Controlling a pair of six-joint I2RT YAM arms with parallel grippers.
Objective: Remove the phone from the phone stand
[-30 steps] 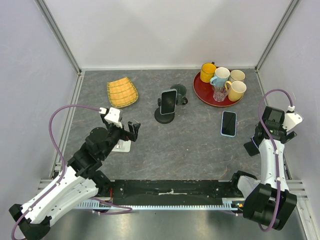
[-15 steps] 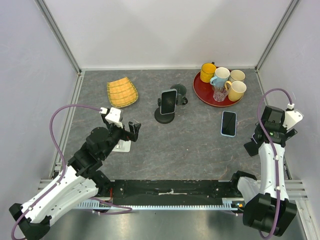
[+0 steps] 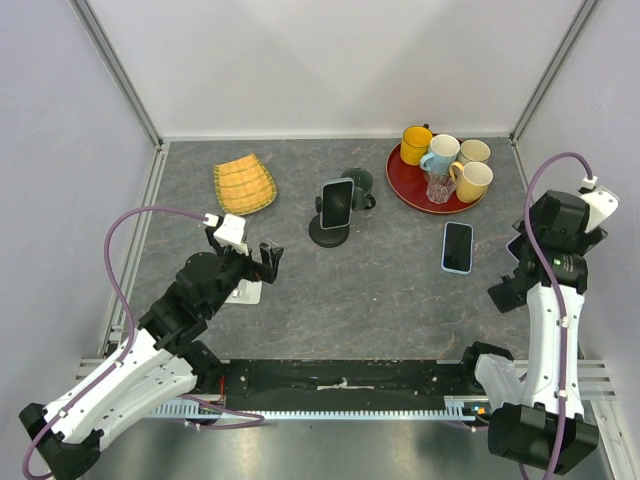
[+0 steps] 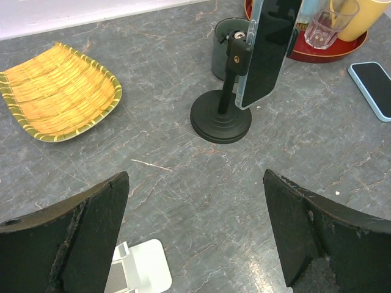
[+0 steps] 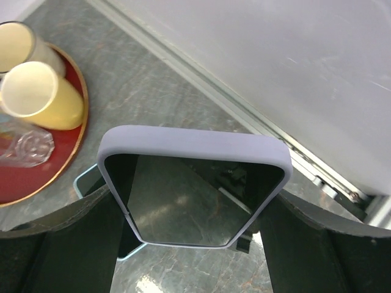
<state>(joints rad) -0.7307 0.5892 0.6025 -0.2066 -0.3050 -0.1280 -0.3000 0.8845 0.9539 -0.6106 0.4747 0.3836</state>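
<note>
While on its stand (image 4: 220, 124), phone (image 4: 266, 50) edges exposed.

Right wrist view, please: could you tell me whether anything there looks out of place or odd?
Yes: a lavender-cased phone appears gripped between the right tool's fingers, lifted off the table, while the phone on the black stand is mounted and untouched. Nothing looks spilled or damaged.

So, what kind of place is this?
Probably a lab robot test cell: plain walls on aluminium posts, left arm and right arm bolted at the table edge, and staged props, a phone on its stand and a tray of cups.
</note>
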